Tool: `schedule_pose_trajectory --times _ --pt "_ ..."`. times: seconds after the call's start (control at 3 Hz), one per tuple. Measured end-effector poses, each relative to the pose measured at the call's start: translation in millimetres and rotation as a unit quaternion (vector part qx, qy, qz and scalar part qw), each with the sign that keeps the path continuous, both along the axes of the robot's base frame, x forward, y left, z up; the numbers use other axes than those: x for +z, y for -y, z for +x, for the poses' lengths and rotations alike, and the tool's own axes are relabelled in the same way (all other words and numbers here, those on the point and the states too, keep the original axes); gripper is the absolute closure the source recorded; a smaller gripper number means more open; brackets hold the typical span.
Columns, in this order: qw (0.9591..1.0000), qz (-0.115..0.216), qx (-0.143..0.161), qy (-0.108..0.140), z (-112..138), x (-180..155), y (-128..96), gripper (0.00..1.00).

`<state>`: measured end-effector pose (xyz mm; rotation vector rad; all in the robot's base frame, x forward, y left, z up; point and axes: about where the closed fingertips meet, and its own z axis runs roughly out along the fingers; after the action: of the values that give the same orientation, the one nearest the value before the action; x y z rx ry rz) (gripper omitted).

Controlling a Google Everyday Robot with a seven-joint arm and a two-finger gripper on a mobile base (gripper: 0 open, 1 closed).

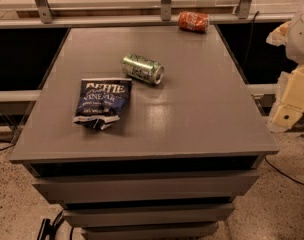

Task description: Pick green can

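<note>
The green can (pixel 143 68) lies on its side near the middle of the grey table top (pixel 202 109), its silver end facing front right. It is just behind and to the right of a dark chip bag (pixel 102 103). My gripper (pixel 288 111) is a pale shape at the right edge of the view. It is off the table's right side, well away from the can and below the white arm (pixel 302 34). It holds nothing that I can see.
A red-orange soda can (pixel 193 21) lies on its side at the table's far edge. A metal rail with posts (pixel 166 4) runs behind the table. Drawers (pixel 142 186) sit under the top. Cables lie on the speckled floor (pixel 292 204).
</note>
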<state>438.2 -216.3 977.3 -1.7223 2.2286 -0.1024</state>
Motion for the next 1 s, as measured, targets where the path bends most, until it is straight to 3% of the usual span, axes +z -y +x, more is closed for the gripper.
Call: schedule_pose_trajectory --times 0.33,0.67,1.0 --pt "1.0 0.001 0.0 0.002 1 0 -1 0.0" --pt "0.9997 0.017 0.012 0.008 28 -7 -33 0.0" --pt "0.9989 0.034 0.03 0.013 73 -18 -82 0.0"
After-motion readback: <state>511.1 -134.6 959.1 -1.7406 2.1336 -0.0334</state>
